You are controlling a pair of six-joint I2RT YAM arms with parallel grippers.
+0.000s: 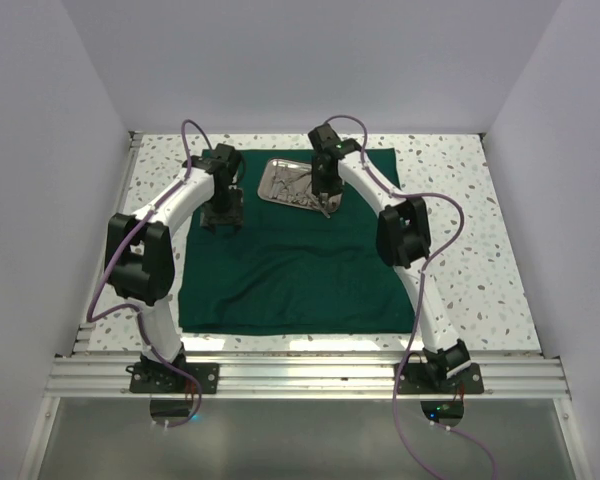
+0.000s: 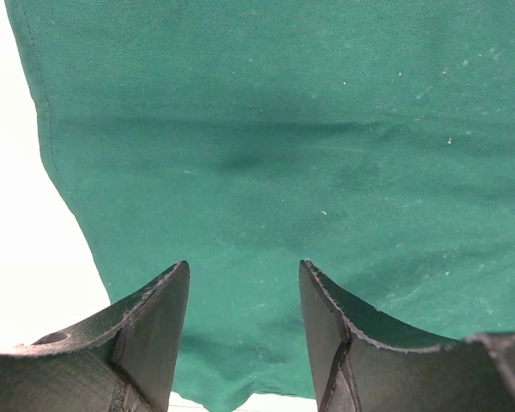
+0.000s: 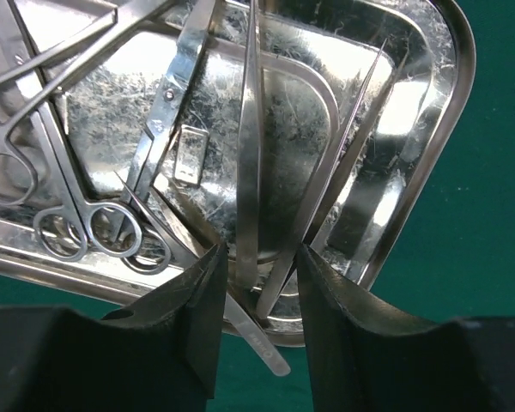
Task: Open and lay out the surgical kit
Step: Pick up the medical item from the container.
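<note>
Green cloth wrap (image 1: pixel 290 270), one piece, lies spread flat on the speckled table (image 1: pixel 460 230) in the top view, with one shiny steel tray (image 1: pixel 292 183) on its far middle part. Two arms reach over it. The left gripper (image 1: pixel 221 218) points down over the far left part of the cloth, left of the tray and apart from it. The right gripper (image 1: pixel 325 205) is at the tray's near right edge. The instruments in the tray are too small to count from here. Left wrist view: cloth (image 2: pixel 283 154) fills almost the whole picture, with its left hem against pale table (image 2: pixel 17 215). The left gripper (image 2: pixel 245 275) has both fingers (image 2: pixel 154 318) spread wide with only cloth between them, nothing held. The tips do not touch the fabric. Right wrist view: the tray (image 3: pixel 446 129) holds the silver instruments in a loose crossed pile. I count three tweezers, including one flat pair (image 3: pixel 249 154) down the middle and one slim pointed pair (image 3: pixel 343 163) leaning to its right. Ring-handled scissor-like tools (image 3: pixel 112 227) lie on the left with three finger rings clear, but their exact number is unclear. The right gripper (image 3: pixel 257 266) is parted at the tray's near rim, straddling the near ends of the tweezers. A third pair's end sticks out over the rim onto the cloth. The jaws are not closed on them, and contact is unclear.
</note>
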